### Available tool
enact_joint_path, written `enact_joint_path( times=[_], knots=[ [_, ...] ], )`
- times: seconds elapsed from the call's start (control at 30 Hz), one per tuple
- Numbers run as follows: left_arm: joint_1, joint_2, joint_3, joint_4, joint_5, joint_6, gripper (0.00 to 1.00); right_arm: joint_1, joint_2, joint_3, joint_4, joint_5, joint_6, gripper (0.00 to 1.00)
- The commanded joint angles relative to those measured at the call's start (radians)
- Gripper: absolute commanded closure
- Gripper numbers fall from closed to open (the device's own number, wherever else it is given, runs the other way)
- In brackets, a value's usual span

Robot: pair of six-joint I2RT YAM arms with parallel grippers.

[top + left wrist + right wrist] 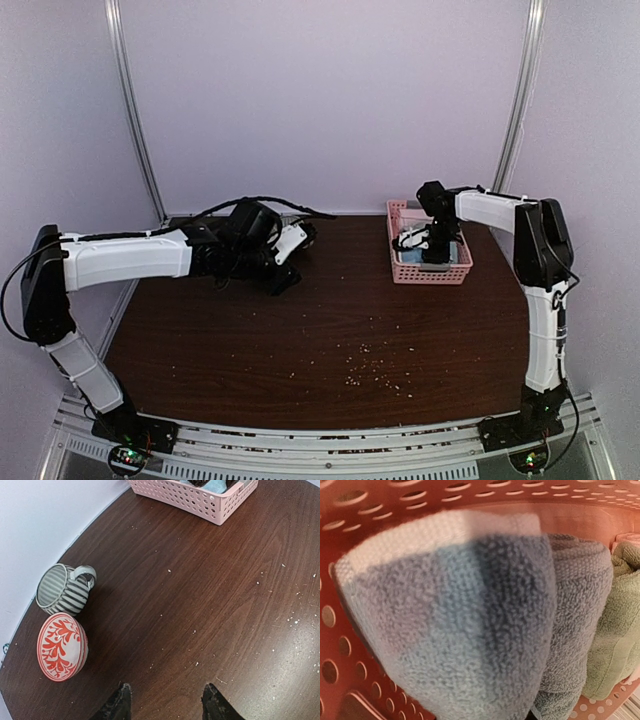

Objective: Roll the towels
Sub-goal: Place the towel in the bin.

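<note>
Right pincer (437, 248): lowered inside the pink plastic lattice basket (428, 270). Its own camera shows none of its fingers, and the overhead view is too small, so I cannot tell whether it is wide, narrow or gripping.
Directly ahead of it: a light blue terry towel with a white woven band (460, 630) fills most of the wrist view, very close to the lens and bulging toward it.
Just beyond that: a grey-blue terry towel (580, 605) is pressed against the first, then a grey-green towel (615, 630). A sliver of pink towel (625, 540) shows above the green one.
Around them: the basket's perforated wall curves behind and below the towels, and all of them are packed inside it.
Step in hand: judged to be putting one towel into the basket.
Doing it well: let go only once the towel sits in the basket. Lift straight up so the neighbouring towels and the light basket stay put, leaving the towel in the basket.
Left pincer (167, 705): part open, holding nothing, low over the table and well away from the basket.
To its left side: a grey-and-white striped ceramic mug (65, 590) and a red-and-white patterned bowl (61, 646), touching or nearly so.
Risk: pale crumbs (295, 622) lie scattered on the wood, so keep the towels away from them.
</note>
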State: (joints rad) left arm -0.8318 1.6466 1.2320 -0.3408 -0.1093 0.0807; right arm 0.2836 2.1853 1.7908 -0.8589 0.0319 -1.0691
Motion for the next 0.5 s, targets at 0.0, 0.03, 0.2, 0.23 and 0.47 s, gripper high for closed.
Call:
enact_joint_path(
  times=[0.0,0.03,0.2,0.23,0.47],
  knots=[
    [0.007,0.015,0.003,0.030,0.004,0.010,0.51,-0.009,-0.049,-0.127,0.258,0.092,0.010,0.94],
    [0.006,0.016,0.004,0.029,0.006,0.011,0.51,-0.008,-0.060,-0.163,0.283,0.098,0.000,0.93],
    [0.007,0.024,0.007,0.026,0.011,0.013,0.51,-0.011,-0.034,-0.188,0.230,0.090,0.007,0.85],
    [0.008,0.022,0.007,0.027,0.011,0.013,0.51,-0.013,-0.032,-0.179,0.207,0.074,0.009,0.82],
    [0.007,0.029,0.012,0.019,0.016,0.013,0.51,-0.020,-0.044,-0.099,0.048,-0.003,0.009,0.58]
  ],
)
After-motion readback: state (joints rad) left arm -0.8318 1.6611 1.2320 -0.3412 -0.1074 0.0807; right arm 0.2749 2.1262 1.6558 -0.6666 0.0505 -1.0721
